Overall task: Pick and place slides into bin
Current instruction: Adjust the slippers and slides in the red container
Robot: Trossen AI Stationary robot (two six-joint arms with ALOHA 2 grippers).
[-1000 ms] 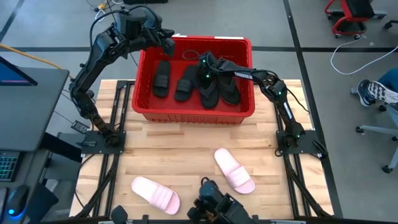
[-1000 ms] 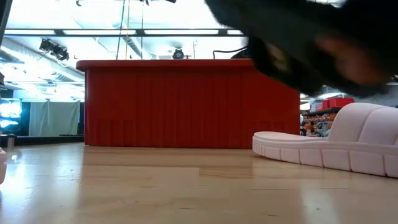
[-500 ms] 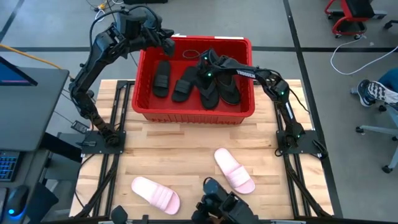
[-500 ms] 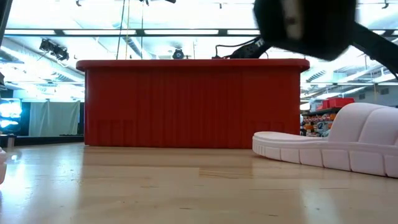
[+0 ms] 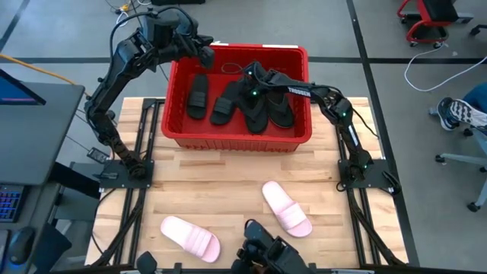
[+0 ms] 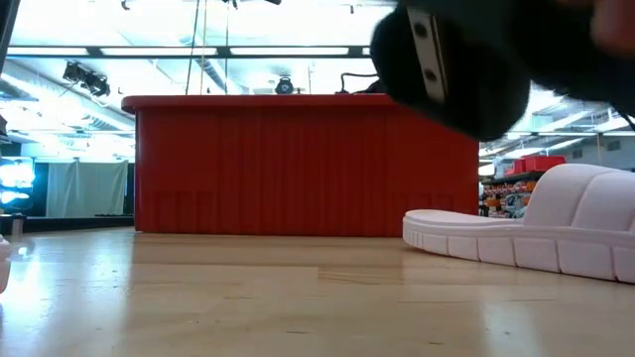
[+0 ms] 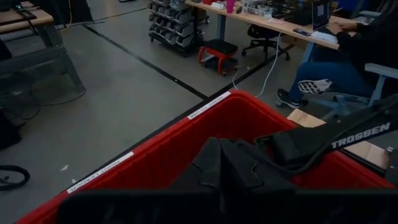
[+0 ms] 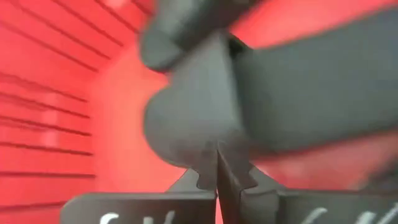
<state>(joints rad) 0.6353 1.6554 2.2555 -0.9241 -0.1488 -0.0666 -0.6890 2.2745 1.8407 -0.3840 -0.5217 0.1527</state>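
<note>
Wooden table (image 5: 228,194), pale butcher-block planks, dark frame rails down both sides. Red bin (image 5: 237,131) sits directly on it at the far end, centred btwn the two arm bases, ribbed front wall facing the near edge. Near half: two pale pink slides on the bare wood, well apart from the bin. One (image 5: 190,237) near the front-left, angled; the other (image 5: 287,208) right of centre, also angled, closer to the bin. Low view: right-hand slide's sole flat on the planks.
</note>
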